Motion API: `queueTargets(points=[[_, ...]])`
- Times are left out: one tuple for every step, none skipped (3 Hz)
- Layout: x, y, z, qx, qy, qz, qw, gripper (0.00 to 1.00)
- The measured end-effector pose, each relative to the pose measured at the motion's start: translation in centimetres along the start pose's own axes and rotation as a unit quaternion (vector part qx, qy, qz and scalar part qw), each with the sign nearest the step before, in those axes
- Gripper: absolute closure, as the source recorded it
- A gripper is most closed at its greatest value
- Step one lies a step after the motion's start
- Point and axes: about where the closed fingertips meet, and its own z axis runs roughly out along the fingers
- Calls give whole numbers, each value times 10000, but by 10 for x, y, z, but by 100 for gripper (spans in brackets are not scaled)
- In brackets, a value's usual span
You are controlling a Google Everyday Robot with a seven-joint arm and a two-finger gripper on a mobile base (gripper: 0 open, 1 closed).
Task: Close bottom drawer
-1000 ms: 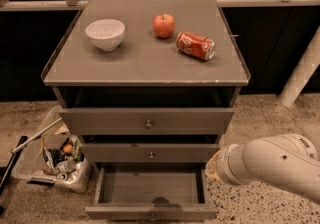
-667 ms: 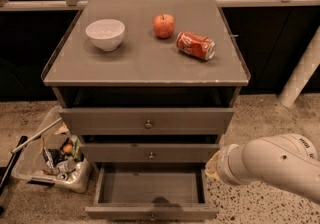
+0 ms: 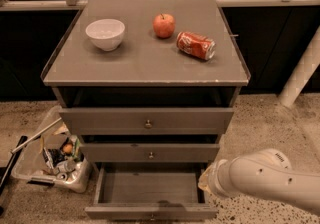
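Observation:
The bottom drawer [image 3: 151, 212] is the lowest of three grey-brown drawers and stands pulled out. Its shallow grey tray [image 3: 150, 186] is bare, and a small knob sits at the middle of its low front. My white arm [image 3: 270, 178] reaches in from the lower right. The gripper [image 3: 205, 182] at its end is beside the right side of the open bottom drawer, near the drawer's right wall. I cannot tell whether it touches the drawer.
On the cabinet top lie a white bowl [image 3: 105, 33], a red apple [image 3: 164, 25] and a red can [image 3: 195, 45] on its side. The top drawer [image 3: 147, 120] and middle drawer [image 3: 150, 152] are above. A clear bin of rubbish [image 3: 52, 160] stands on the floor to the left.
My arm has sunk a little and shifted slightly left towards the bottom drawer's right side. The drawer has not visibly moved.

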Motion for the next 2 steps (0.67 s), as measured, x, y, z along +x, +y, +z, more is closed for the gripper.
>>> queueTargets(points=[[26, 8, 45, -84, -31, 144, 9999, 100], [51, 7, 91, -102, -179, 256, 9995, 100]])
